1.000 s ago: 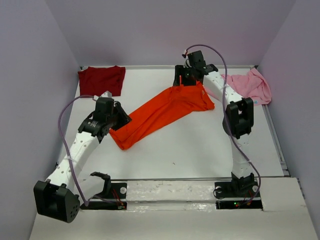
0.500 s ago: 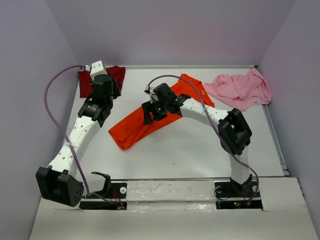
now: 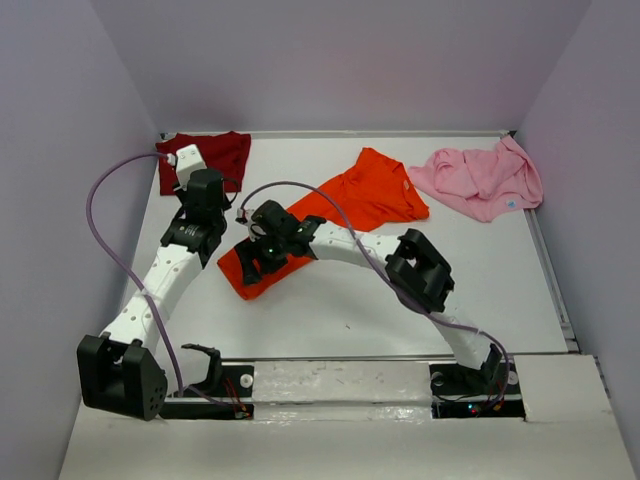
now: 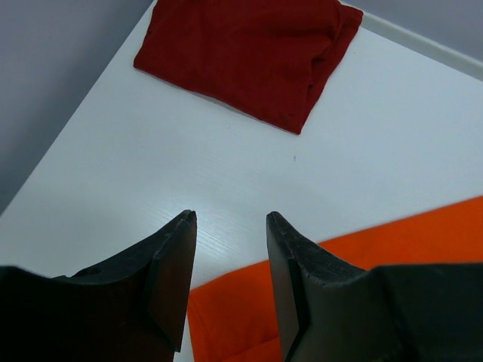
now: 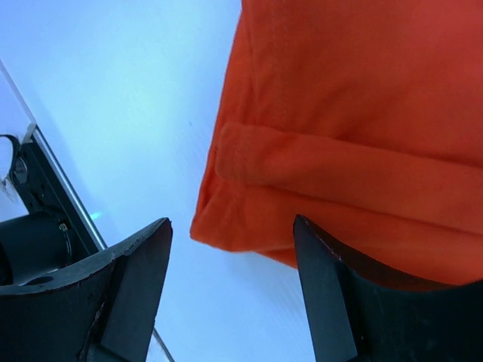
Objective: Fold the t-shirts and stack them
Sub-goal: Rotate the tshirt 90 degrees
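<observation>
Desk (image 3: 350,310), white, three shirts on it:
- Orange t-shirt (image 3: 345,205): lies in a loose diagonal band from near-left to far centre
- Maroon t-shirt (image 3: 212,157): folded flat, far-left corner
- Pink t-shirt (image 3: 480,178): crumpled heap, far-right corner
- Left claw (image 4: 230,215): fingers apart, empty, over bare desk between maroon and orange shirts
- Right claw (image 5: 232,220): fingers apart, above the orange shirt's near-left end, gripping nothing

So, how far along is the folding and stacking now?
Done: the maroon t-shirt lies folded, far left. In hand: the orange t-shirt is a long strip; the right gripper hovers open over its near end, the left gripper open beside it. Left: the pink t-shirt is crumpled, nothing stacked.
</observation>
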### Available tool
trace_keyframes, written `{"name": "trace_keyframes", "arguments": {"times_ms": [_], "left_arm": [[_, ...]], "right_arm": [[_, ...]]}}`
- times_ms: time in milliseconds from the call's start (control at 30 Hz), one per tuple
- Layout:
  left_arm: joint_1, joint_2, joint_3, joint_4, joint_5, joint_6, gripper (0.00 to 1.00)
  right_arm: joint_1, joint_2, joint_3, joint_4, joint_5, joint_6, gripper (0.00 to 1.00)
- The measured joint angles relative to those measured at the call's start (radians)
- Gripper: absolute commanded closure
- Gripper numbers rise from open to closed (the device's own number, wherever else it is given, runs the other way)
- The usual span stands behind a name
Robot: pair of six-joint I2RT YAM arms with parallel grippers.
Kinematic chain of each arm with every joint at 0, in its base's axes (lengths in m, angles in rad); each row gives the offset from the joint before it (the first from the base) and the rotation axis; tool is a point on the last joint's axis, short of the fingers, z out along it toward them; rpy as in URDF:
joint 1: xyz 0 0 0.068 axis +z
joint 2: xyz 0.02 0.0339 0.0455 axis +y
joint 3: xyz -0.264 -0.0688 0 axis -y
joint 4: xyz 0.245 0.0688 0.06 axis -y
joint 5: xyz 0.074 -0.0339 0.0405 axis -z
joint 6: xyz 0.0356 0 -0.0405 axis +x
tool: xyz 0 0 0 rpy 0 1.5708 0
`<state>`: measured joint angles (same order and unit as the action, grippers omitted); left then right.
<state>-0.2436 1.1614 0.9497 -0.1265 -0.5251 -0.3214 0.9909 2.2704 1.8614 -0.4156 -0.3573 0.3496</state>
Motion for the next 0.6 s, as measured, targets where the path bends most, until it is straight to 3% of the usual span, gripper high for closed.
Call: {"name": "trace_keyframes", "arguments": {"times_ms": [333,600], "left_arm": [[0.006,0.000,0.000,0.005,-0.010,0.003,0.48],[0.006,0.000,0.000,0.007,-0.010,0.003,0.48]], "right_arm": [[0.009,0.107,0.061,0.035,-0.040,0.032,0.30],[0.006,-0.035,-0.206,0.166,-0.040,0.040,0.30]]}}
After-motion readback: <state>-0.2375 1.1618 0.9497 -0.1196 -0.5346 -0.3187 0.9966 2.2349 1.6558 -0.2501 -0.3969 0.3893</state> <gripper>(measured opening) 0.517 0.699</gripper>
